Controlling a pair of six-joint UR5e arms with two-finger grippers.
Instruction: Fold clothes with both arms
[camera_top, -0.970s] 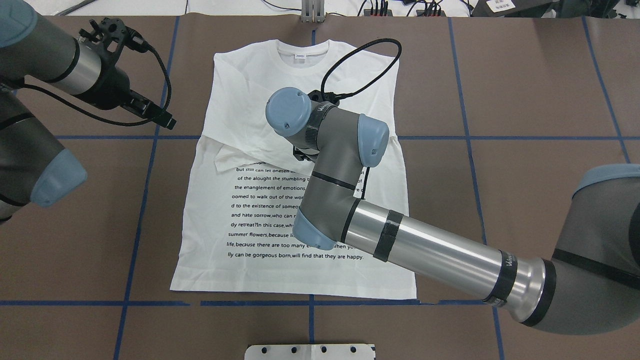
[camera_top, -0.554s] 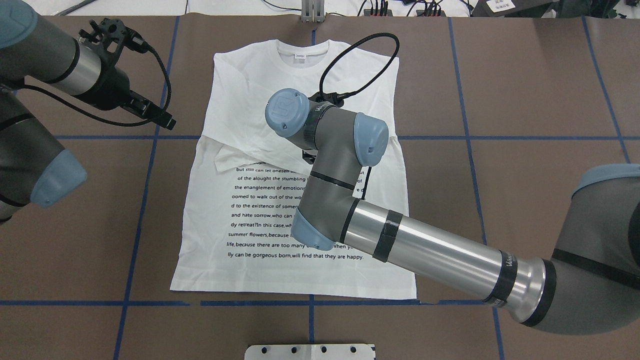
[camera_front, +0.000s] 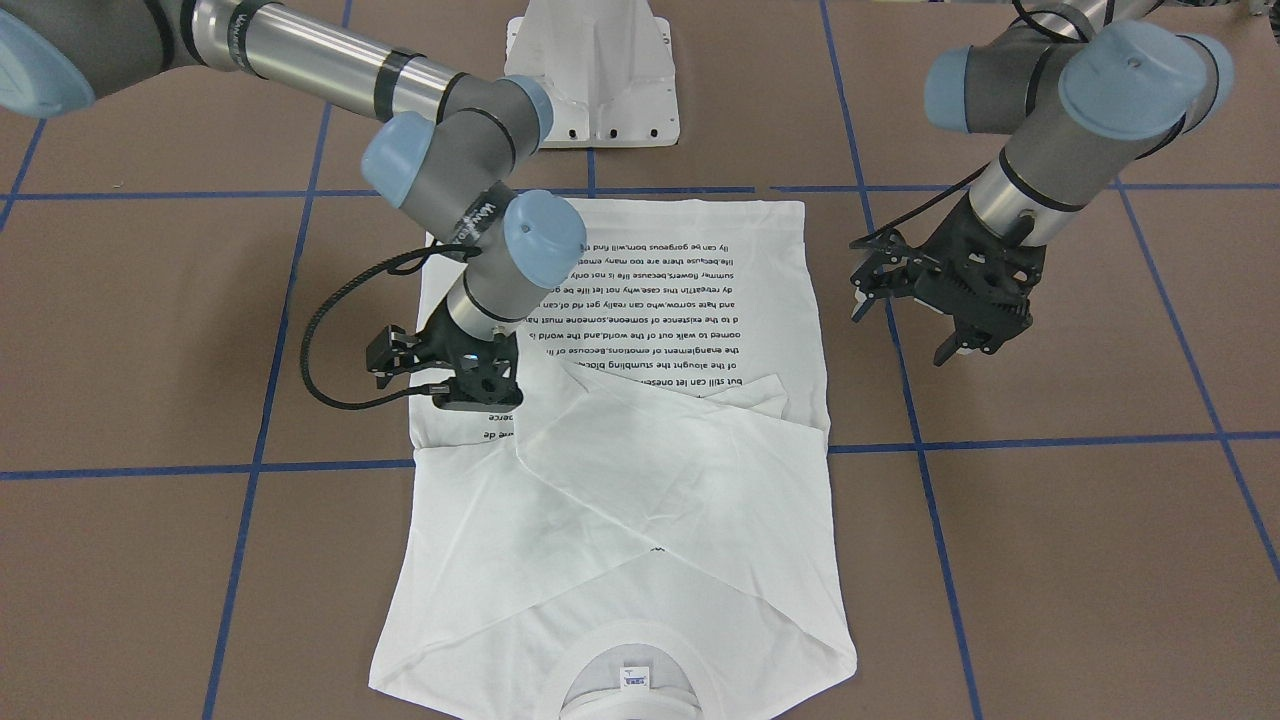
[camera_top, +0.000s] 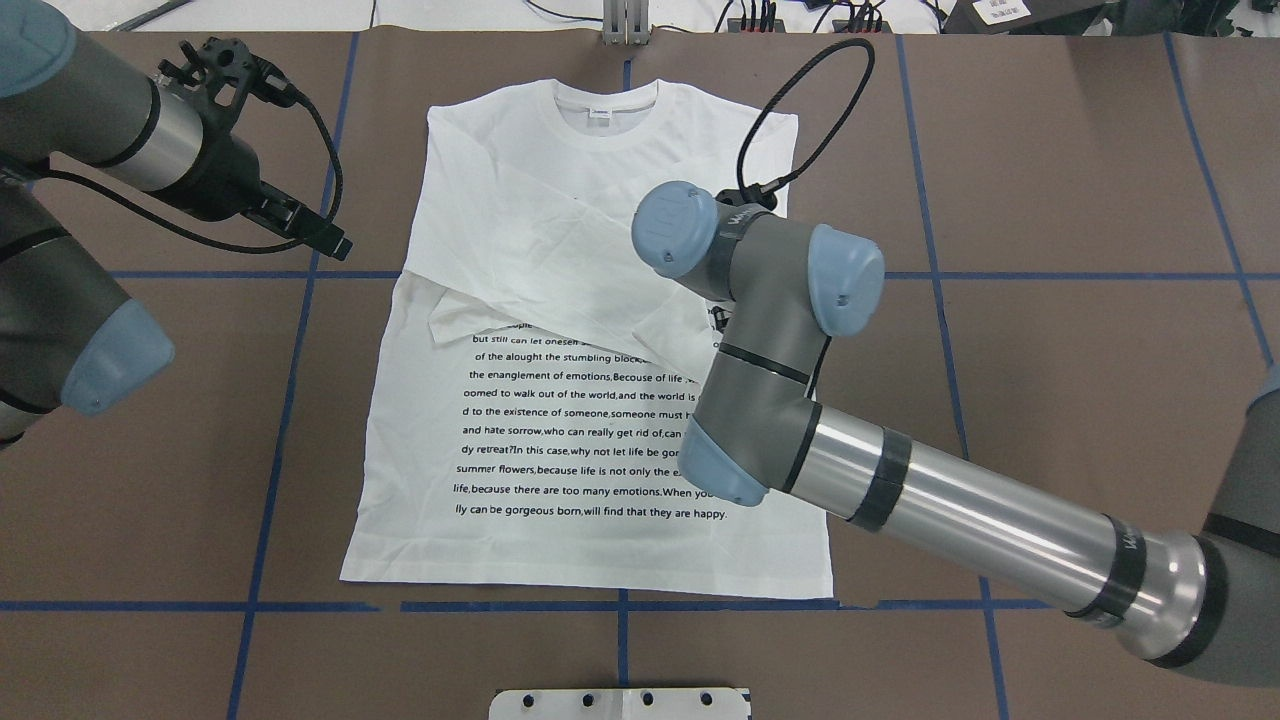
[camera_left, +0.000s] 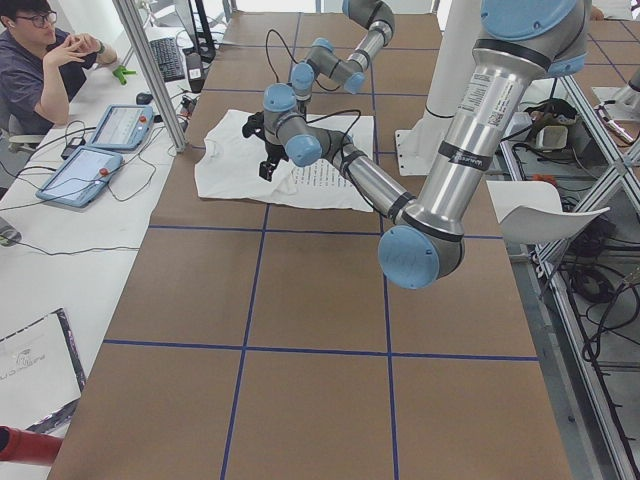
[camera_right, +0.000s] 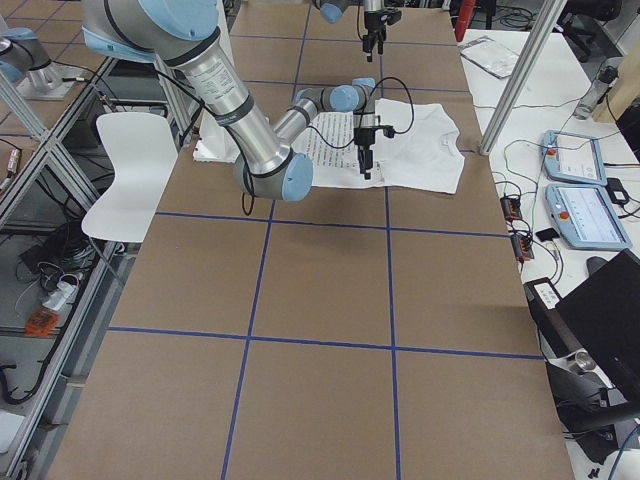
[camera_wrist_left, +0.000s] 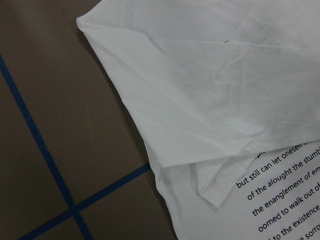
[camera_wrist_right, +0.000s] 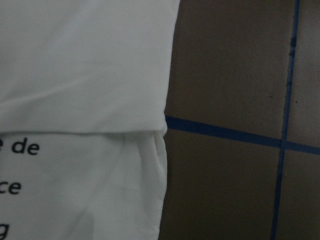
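Left side: the left gripper (camera_front: 915, 318) hangs over bare brown tabletop (camera_top: 1050, 180), near the T-shirt's left edge and clear of the cloth. Its jaws are spread apart with nothing between them.

Centre: the white T-shirt (camera_top: 500, 160) lies flat, print side up. The collar (camera_top: 605, 100) points away from the robot and the hem lies toward it. The sleeves (camera_top: 540, 290) are folded across the chest and overlap. They cover the top of the printed text (camera_top: 560, 432). One cuff (camera_top: 445, 325) reaches the shirt's left edge.

Right side: the right arm (camera_top: 960, 500) reaches in over the lower right of the shirt. The right gripper (camera_front: 478, 400) points down, low over the shirt's right edge at the level of the first text lines. Its jaws are open, but I cannot tell whether they touch the cloth. The right wrist view shows only the shirt's edge and blue tape lines (camera_wrist_right: 225, 134).
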